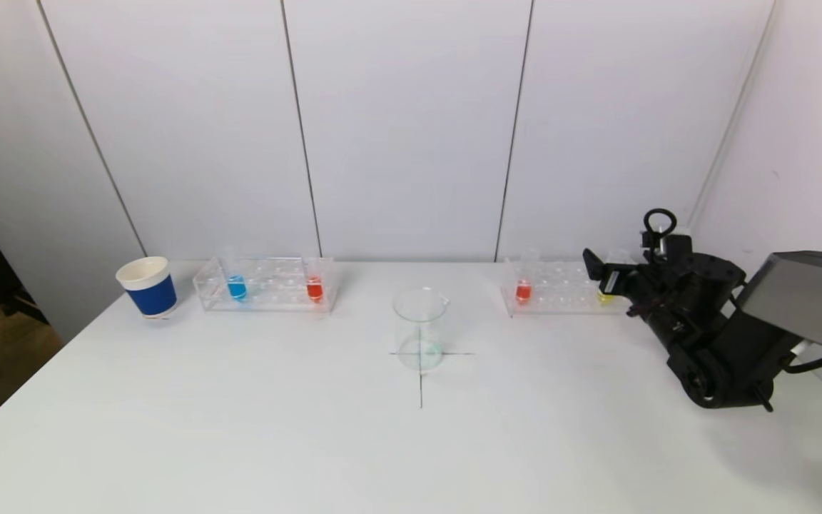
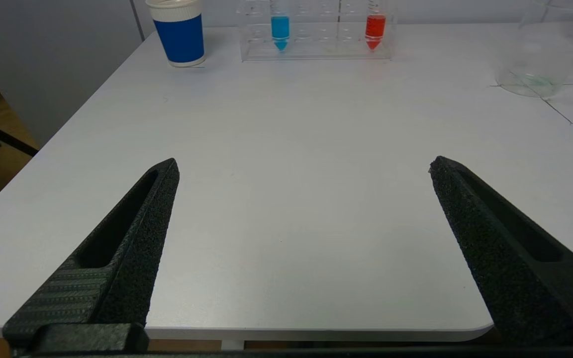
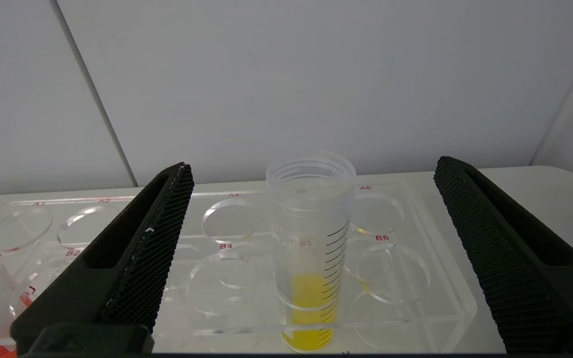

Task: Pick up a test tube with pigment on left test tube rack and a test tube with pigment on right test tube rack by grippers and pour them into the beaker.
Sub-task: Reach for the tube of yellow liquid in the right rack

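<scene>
White wall panels back a white table (image 1: pixel 240 428), and I read the layout from the head view first. My beaker (image 1: pixel 420 328) stands at the middle on a thin drawn cross, with a faint greenish trace at its bottom. Over on the robot's left sits the left test tube rack (image 1: pixel 266 283), holding a blue tube (image 1: pixel 237 286) and a red tube (image 1: pixel 315 288), with a blue paper cup (image 1: pixel 147 286) just beside its outer end. To the right stands the right test tube rack (image 1: pixel 561 287), holding a second red tube (image 1: pixel 523 289) toward its inner end.

My right gripper (image 3: pixel 311 174) is at that rack's outer end, fingers spread wide apart and holding nothing. Between them, in the wrist view, stands the yellow tube (image 3: pixel 311 253), upright in the hole marked B5, uncapped and about a third full (neither finger touches it, as far as I can see).

My left gripper (image 2: pixel 304 166) does not show in the head view; its own camera has it raised by the table's near edge, fingers wide apart and empty, well apart from the left rack.
</scene>
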Tool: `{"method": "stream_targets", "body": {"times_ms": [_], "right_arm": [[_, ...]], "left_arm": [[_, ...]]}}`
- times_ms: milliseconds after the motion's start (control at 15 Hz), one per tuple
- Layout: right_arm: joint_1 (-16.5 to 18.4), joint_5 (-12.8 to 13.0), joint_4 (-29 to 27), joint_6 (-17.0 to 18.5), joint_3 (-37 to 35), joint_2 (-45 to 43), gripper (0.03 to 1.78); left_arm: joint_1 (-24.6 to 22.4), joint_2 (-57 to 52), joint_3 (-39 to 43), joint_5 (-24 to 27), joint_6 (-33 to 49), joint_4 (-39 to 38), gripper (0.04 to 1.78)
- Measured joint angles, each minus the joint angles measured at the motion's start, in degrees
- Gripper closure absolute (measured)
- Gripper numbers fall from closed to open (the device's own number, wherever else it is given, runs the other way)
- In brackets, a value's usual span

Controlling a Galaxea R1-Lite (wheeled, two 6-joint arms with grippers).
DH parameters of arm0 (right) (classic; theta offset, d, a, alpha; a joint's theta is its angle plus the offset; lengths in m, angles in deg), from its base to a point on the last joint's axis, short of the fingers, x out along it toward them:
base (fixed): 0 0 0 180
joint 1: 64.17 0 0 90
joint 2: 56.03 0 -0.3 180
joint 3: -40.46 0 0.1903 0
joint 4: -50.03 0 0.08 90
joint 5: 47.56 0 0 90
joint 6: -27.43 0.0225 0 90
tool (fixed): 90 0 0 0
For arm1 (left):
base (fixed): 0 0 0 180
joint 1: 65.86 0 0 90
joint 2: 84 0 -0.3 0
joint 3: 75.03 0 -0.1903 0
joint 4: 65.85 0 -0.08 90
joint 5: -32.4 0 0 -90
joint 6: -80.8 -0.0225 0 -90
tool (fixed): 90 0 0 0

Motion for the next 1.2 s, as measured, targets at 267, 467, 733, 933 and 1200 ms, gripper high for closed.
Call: {"method": "stream_targets", "body": {"times_ms": [267,467,733,933,1200], "right_arm": [[0.0,0.0,0.1,-0.1,0.1,0.5,0.05],[0.1,0.0,0.2,-0.1,0.3,0.9,0.05],[0.2,0.0,0.2,-0.1,0.4,1.2,0.05],[0.2,0.0,0.2,-0.1,0.4,1.3,0.05],[0.2,0.0,0.2,-0.1,0.4,1.4,0.05]], "left_arm": [[0.0,0.0,0.0,0.0,0.0,0.0,0.06],[0.0,0.0,0.0,0.0,0.0,0.0,0.06],[0.0,0.0,0.0,0.0,0.0,0.0,0.06],[0.0,0.0,0.0,0.0,0.0,0.0,0.06],[0.0,0.0,0.0,0.0,0.0,0.0,0.06]]}}
